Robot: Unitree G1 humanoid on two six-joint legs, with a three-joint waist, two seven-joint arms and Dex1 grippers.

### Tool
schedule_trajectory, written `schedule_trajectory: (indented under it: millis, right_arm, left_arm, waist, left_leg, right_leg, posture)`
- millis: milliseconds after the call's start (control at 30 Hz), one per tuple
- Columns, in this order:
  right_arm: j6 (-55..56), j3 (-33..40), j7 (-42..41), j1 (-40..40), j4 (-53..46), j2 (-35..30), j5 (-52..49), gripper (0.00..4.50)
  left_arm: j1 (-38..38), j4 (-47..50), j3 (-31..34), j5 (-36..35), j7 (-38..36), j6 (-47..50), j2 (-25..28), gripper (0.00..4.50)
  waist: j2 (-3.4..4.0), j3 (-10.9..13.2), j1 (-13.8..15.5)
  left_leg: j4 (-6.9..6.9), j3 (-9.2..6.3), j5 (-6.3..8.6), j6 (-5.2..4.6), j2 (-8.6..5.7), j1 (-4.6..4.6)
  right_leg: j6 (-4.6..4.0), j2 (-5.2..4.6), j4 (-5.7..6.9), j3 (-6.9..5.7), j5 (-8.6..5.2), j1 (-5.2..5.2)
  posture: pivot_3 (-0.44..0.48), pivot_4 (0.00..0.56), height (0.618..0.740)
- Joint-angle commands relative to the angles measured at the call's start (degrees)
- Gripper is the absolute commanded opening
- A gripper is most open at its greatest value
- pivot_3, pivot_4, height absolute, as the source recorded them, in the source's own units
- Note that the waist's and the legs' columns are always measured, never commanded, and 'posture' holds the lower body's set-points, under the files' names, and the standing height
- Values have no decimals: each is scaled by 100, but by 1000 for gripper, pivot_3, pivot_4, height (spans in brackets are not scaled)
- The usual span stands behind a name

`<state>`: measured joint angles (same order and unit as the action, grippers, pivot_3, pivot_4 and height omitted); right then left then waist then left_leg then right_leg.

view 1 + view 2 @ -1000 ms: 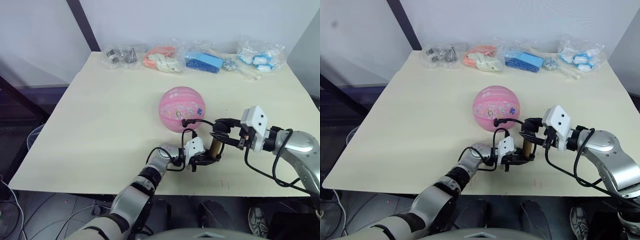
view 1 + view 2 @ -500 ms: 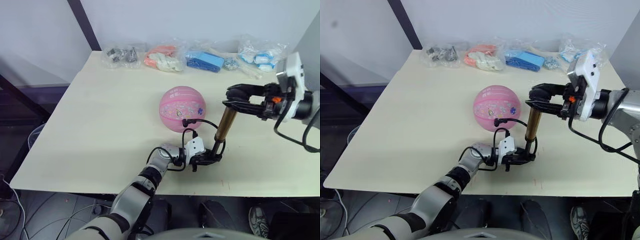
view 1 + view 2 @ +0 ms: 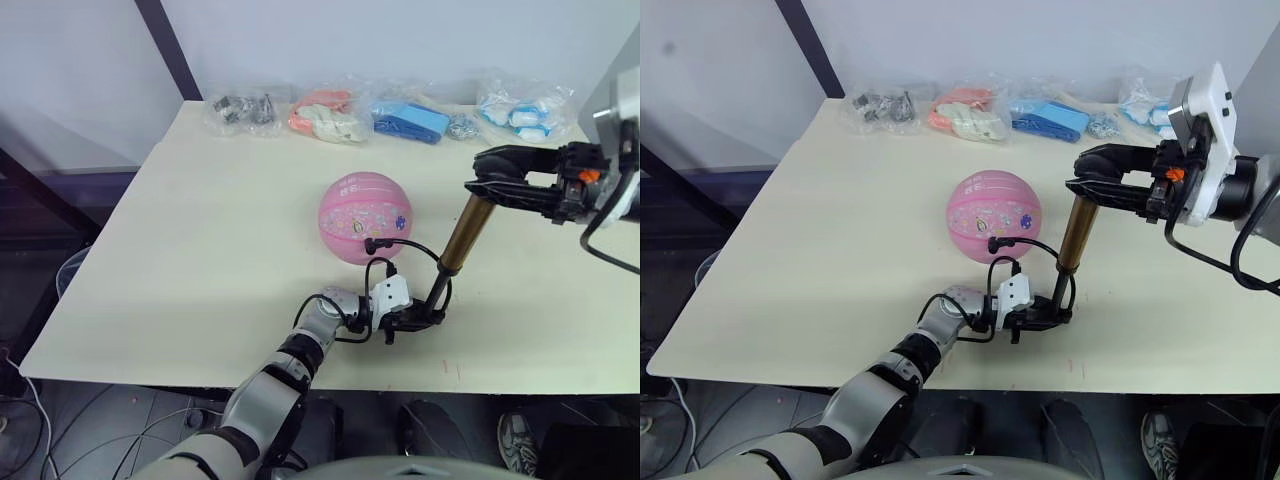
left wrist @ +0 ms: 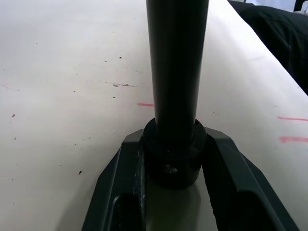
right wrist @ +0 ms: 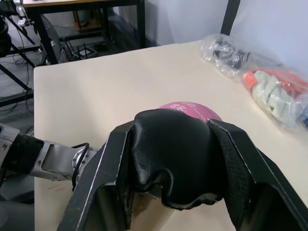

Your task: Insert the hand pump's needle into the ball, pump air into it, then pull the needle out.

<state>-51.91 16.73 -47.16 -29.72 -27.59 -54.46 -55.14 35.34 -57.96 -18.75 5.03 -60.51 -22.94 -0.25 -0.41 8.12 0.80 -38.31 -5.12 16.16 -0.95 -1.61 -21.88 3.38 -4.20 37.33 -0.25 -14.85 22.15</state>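
The pink ball (image 3: 365,217) rests mid-table. A thin black hose (image 3: 392,247) loops from the hand pump to a black fitting (image 3: 370,243) pressed against the ball's near side; the needle itself is hidden. The hand pump (image 3: 461,234) stands tilted and drawn out, its gold barrel raised above a black rod (image 4: 177,62). My left gripper (image 3: 422,318) lies low on the table, shut on the pump's black base (image 4: 172,161). My right gripper (image 3: 484,187) is high up, shut on the black handle (image 5: 175,161). The ball (image 5: 188,107) shows beyond the handle.
Several clear bags line the table's far edge: dark parts (image 3: 243,110), pink-orange items (image 3: 325,117), blue items (image 3: 408,122), white-blue items (image 3: 520,110). The cream table (image 3: 200,250) has open room to the left of the ball. The near edge runs just behind my left gripper.
My right gripper has lifted up and to the right with the handle, drawing the pump from collapsed to extended. The left gripper, the base and the ball have stayed in place.
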Motion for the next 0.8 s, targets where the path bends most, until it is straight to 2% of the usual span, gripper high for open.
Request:
schedule_trajectory:
  millis: [33,267,467,633,800]
  right_arm:
    - [532,-181,-162,616,-438,81,435,1960]
    - [1307,-863,-111,1578,-551,618,1161,1960]
    - [2304,-1620,-142,2381,-198,1034,2188,1960]
    - [3064,-2010,-209,2713,138,1417,2772,1960]
    - [3503,-2262,-397,2964,332,1378,3222,1960]
  left_arm:
    - [-244,-332,-290,346,-73,111,67,1129]
    - [-213,-361,-307,418,-50,91,98,1129]
    - [-222,-351,-290,446,-33,101,106,1129]
    - [-228,-347,-269,452,-20,126,97,1129]
    - [-227,-354,-273,460,-27,128,93,1129]
  waist:
    - [0,-1,-4]
    - [-13,-12,-14]
    - [-32,-27,-16]
    - [-52,-45,-33]
    - [-49,-49,-32]
  left_leg:
    - [0,0,0,0,0,4]
    - [0,-1,0,0,3,18]
    - [1,-2,0,0,3,23]
    - [3,-2,1,1,8,41]
    - [6,-3,1,1,8,46]
  right_leg:
    - [0,0,2,1,0,-2]
    - [1,7,3,0,-1,-15]
    - [1,9,2,0,-1,-19]
    - [1,13,-13,-3,-2,-43]
    - [1,14,-17,-4,-2,-49]
  posture:
    - [0,150,740]
    - [0,150,740]
    - [0,150,740]
    - [0,150,740]
    - [0,150,740]
